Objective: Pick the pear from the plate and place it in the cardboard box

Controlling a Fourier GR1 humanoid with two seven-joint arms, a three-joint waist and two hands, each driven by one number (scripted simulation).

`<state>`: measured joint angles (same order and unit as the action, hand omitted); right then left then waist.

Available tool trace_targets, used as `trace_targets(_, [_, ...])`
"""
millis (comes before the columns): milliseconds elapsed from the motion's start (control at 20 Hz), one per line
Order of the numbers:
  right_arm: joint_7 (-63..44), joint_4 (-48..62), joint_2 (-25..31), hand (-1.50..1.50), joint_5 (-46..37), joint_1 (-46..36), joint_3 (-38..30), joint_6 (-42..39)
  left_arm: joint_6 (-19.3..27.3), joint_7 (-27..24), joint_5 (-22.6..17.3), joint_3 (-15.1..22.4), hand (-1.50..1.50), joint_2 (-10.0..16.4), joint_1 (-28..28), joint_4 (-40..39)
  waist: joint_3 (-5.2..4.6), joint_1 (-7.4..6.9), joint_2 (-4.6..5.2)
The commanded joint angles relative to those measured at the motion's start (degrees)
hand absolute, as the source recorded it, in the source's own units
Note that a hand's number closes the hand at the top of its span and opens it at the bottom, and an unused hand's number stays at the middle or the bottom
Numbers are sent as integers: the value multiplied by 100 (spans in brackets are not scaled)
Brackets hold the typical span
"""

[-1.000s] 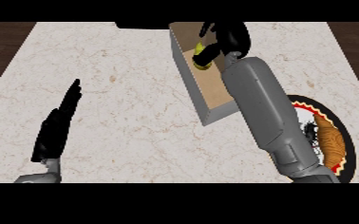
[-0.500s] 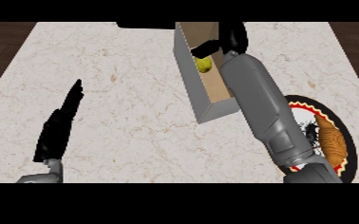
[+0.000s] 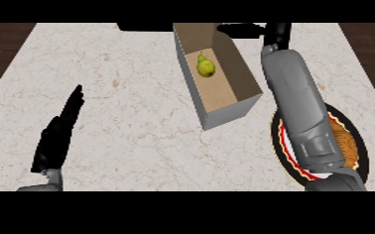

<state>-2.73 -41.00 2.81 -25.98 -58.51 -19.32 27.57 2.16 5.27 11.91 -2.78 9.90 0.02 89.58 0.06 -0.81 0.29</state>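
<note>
Pear (image 3: 207,68) lies in box (image 3: 230,110); right hand (image 3: 276,33) (fingers spread, empty) hovers at its far end; left hand (image 3: 57,136) rests open.

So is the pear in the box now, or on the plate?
Inside. The pear lies on the floor of the cardboard box, nothing holding it; the visible part of the plate shows no fruit.

Pear (image 3: 207,67) released into cardboard box (image 3: 231,110), right hand (image 3: 277,33) drawn aside, opened
</note>
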Motion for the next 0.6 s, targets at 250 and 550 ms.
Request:
trace_targets(250, [51,-1122,1045,-150,821,1044,-667,-480,-21,91,-32,-200,0,127,89,106,-5,155,-60])
trace_targets(550, [93,-2179,1745,-150,1638,2239,-1069,-1633,-56,-235,-182,-353,0,76,-8,-303,-9,211,-58])
